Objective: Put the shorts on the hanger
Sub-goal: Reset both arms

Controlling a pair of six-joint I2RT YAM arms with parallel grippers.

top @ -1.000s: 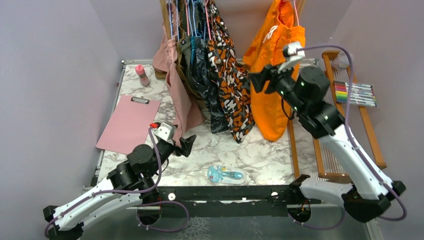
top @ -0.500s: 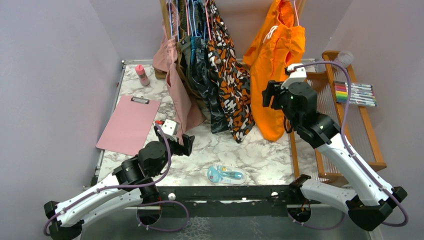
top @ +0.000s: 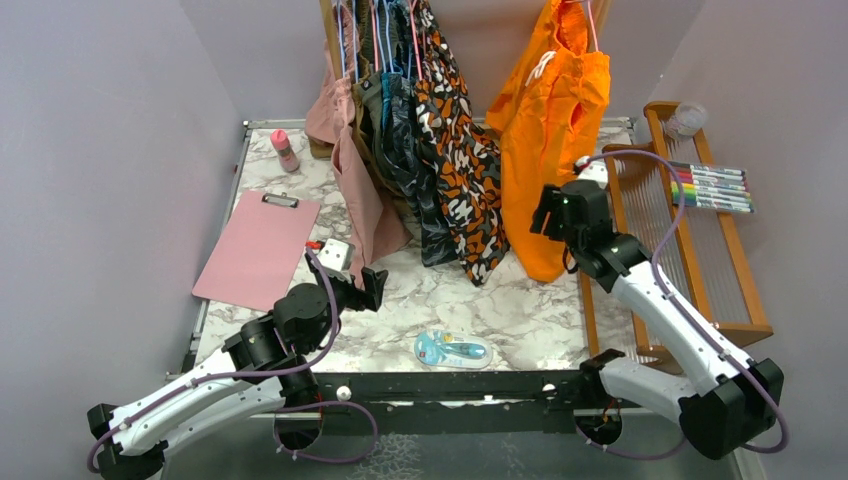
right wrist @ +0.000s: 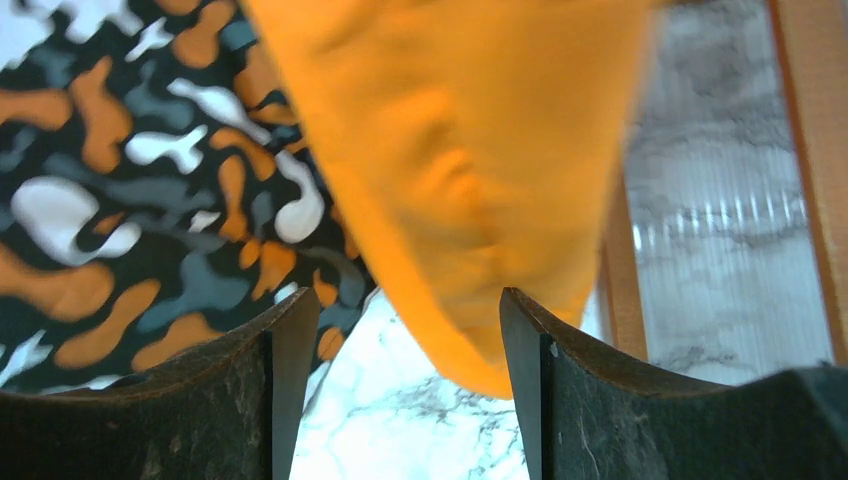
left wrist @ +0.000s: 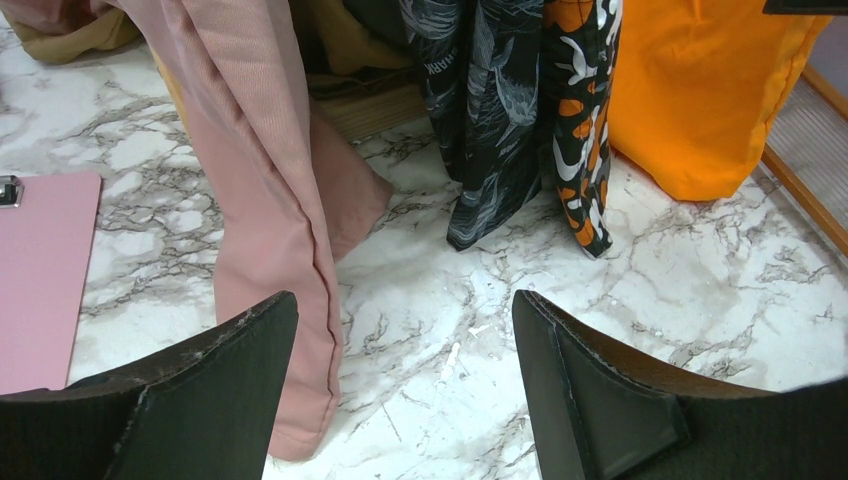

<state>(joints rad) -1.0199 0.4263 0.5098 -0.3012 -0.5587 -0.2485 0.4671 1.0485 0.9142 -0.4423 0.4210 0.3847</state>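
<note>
- Hanging at back right on the hanger point(top: 592, 30): the shorts point(top: 555, 120), drawstring near the top, with a long orange fold dropping to a point just above the table point(top: 520, 310).
- Right beside that lower fold, at its right edge in the top view: the right gripper point(top: 543, 215), raised off the table and pointing toward the fabric.
- Spread wide there, jaws well apart, clamping nothing.
- From the right wrist view, shows the orange tip hanging in line with the gap between the two fingers point(right wrist: 290, 340), beyond their tips rather than inside them; too blurred to tell whether cloth brushes a pad.
- Just left of the orange fold: an orange-black-white patterned garment point(top: 460, 160), then a dark printed garment point(top: 410, 150) and a dusty pink garment point(top: 360, 190), all hanging in a row.
- Just right of the fold: a wooden rack point(top: 745, 275) lying on the table, with coloured markers point(top: 712, 187) across its far end.
- Low at front left, well apart from the shorts: the left gripper point(top: 370, 285), also open and empty, aimed over bare marble toward the hems of the hanging clothes.
- Left of that arm: a pink clipboard point(top: 258, 248) flat on the table; a small pink bottle point(top: 285, 150) upright behind it.
- Near the front edge, between the arms: a blue and white packet point(top: 452, 349).
</note>
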